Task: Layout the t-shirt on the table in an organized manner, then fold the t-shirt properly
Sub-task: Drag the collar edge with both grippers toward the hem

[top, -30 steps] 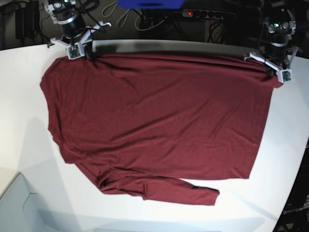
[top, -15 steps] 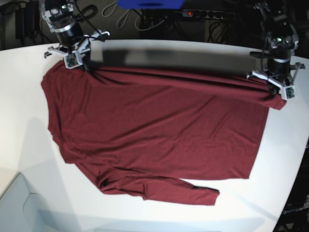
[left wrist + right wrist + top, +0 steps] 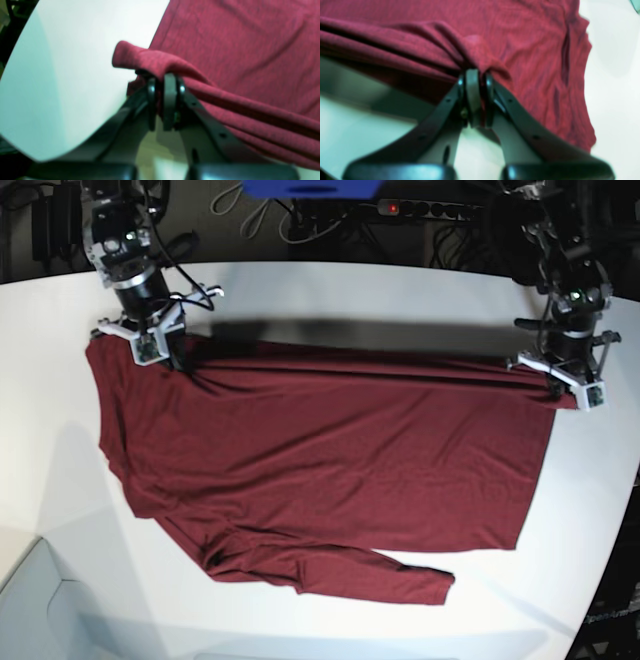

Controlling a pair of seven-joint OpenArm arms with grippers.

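Note:
The dark red t-shirt [image 3: 330, 460] lies spread across the white table [image 3: 40, 410], with one sleeve bunched at the near edge. Its far edge is lifted off the table between my two grippers. My left gripper [image 3: 558, 388] is at the right of the base view and is shut on a fold of the t-shirt's corner. In the left wrist view that left gripper [image 3: 163, 85] pinches the t-shirt [image 3: 250, 50] above the table [image 3: 75, 62]. My right gripper [image 3: 176, 362] is shut on the opposite corner. The right wrist view shows the right gripper [image 3: 476, 75] clamping gathered t-shirt fabric [image 3: 520, 37].
A power strip [image 3: 420, 210] with a red light and loose cables lie behind the table's far edge, beside a blue object [image 3: 310, 188]. A pale box [image 3: 25, 600] stands at the lower left. The table's curved edge [image 3: 612, 540] runs down the right side.
Both grippers have moved toward the near side, carrying the shirt's far edge with them. A wider strip of bare table now shows behind the shirt.

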